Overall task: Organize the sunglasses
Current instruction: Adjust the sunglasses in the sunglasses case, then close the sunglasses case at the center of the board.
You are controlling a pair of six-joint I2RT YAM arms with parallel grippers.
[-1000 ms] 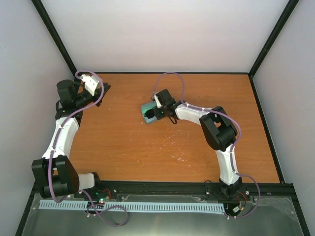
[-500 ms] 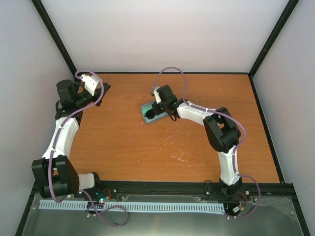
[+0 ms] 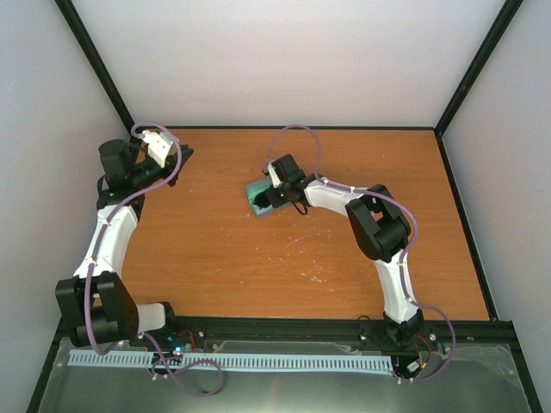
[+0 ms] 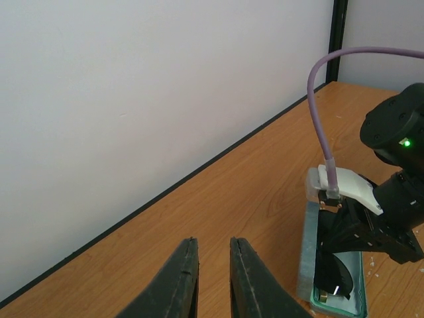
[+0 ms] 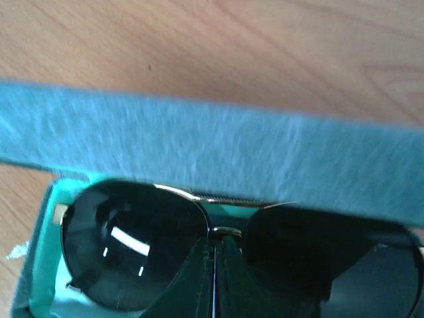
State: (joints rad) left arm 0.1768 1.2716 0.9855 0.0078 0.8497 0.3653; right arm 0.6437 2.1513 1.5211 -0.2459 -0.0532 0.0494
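Orange-brown table, with the left gripper near its far-left corner, fingers narrowly parted on nothing. The blue-grey case, open at mid-table, holds the sunglasses, which lie inside it. The right gripper, fingers pressed together, rests at the thin bridge; whether it nips the bridge cannot be told. The pair is judged light, stiff and fragile, with slippery lenses that smudge easily: best held by the bridge or frame rim.

Right end effector over case
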